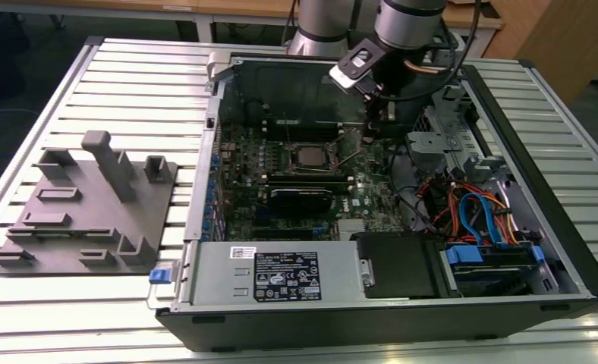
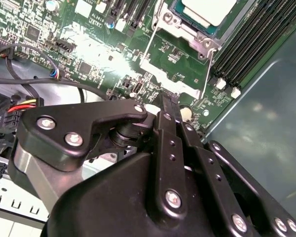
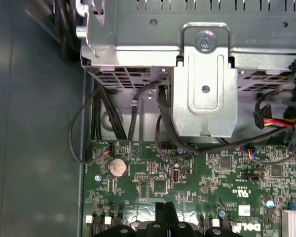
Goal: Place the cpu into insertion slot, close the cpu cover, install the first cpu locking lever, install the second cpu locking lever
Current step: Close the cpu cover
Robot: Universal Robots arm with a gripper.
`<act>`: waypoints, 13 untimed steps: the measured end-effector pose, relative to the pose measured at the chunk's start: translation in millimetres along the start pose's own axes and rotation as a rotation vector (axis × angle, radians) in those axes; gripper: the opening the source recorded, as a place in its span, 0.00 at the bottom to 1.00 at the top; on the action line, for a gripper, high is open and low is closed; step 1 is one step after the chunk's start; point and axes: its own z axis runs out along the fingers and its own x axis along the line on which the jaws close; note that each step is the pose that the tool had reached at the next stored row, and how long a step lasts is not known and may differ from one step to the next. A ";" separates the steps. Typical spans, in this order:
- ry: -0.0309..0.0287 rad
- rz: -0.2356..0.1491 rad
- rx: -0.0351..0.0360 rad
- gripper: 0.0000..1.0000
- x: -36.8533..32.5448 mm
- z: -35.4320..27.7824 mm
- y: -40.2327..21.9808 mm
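Where the arm stands: over the far side of the open computer case, reaching down into it above the slatted desk.
pincer: low over the green motherboard, just to the exterior view's right of the socket. In both wrist views its tips sit together. I cannot tell whether they touch anything.
cpu: lying in the socket with its silver-grey top up; in the exterior view it is near the middle of the board.
insertion slot: filled by the cpu, with its silvery frame showing around the chip.
cpu cover: swung open off the socket and angled toward the pincer. Green board shows through its cut-out centre, and its free edge is just beside the pincer's tips.
memory slots: long dark rows beside the socket, on the side toward the case wall.
coin battery: flat on the board, near the wall.
cables: a blue and orange bundle at the exterior view's right inside the case.
grey fixture plate: on the desk at the exterior view's left, close beside the case.
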 end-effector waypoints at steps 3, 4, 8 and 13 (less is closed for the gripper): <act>-0.0001 0.000 0.0001 0.10 0.0 0.3 1.7; -0.0001 0.000 0.0000 0.10 0.0 0.4 2.3; 0.0000 0.000 -0.0001 0.10 0.0 1.3 5.8; 0.0000 0.000 0.0000 0.10 -0.1 8.3 6.2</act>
